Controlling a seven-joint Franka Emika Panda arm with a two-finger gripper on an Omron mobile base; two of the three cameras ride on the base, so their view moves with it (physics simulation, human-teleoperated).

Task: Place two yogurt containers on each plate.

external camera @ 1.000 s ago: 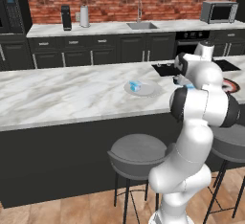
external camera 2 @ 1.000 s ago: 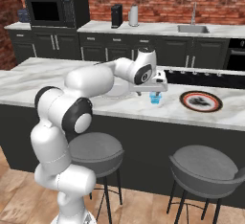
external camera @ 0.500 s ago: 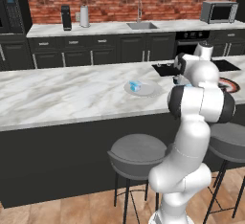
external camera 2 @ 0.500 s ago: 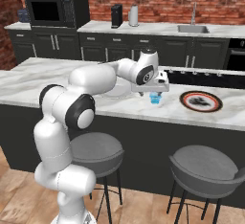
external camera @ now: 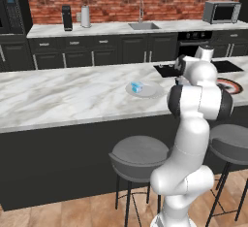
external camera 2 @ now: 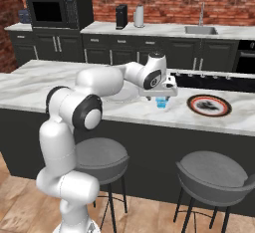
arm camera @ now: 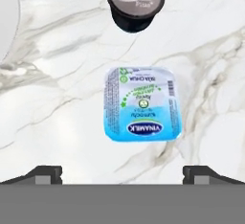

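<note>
Left base view: white marble island [external camera: 58, 97] before brick wall [external camera: 145, 0].

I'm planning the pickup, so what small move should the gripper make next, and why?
Probably move forward, away from the base, before lowering. The open gripper hangs just short of the blue yogurt cup on the counter, fingertips wide apart. One blue cup already sits on the pale plate.
</note>
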